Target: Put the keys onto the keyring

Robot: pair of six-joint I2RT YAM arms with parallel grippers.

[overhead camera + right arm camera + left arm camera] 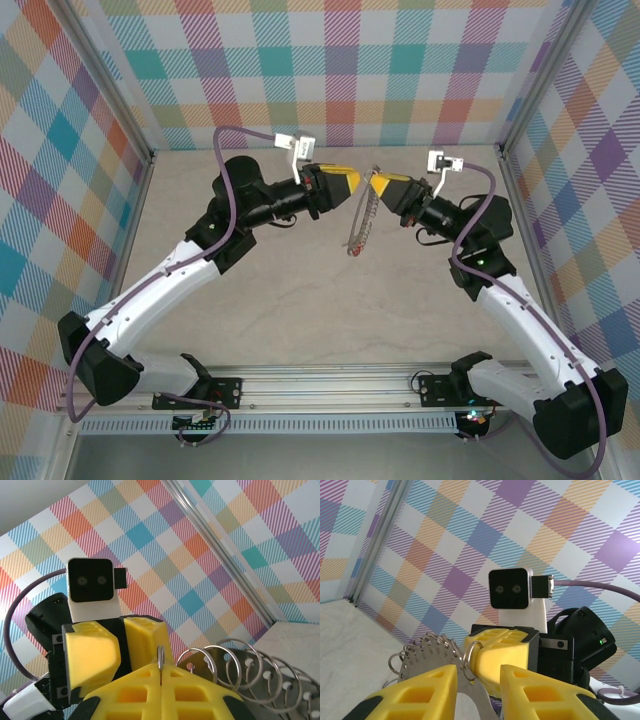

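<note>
1. Top external
   - Shows both arms reaching in over the counter and meeting near its middle.
   - Puts the left hand and the right hand tip to tip, just beside each other.
   - Finds the keyring edge-on between the two tips, raised and slanting down to the left.
   - Cannot tell whether its lower end touches the counter.

2. Left wrist
   - Looks out past the left hand, its yellow fingers standing apart.
   - Shows a strip of the keyring lying in that gap; cannot tell whether clenched on it or released.
   - Sets a fan of small wire loops along the keyring's rim, left of the right hand.
   - Places one small loop right at that hand's tip, with the right wrist camera above and the plaid wall behind.

3. Right wrist
   - Shows the right hand clenched, fingers pressed together, grasping one thin loop of the keyring at the seam.
   - Spreads the other loops out to the right, overlapping in a row.
   - Faces the left hand just behind the pinched loop, with its camera above.
</note>
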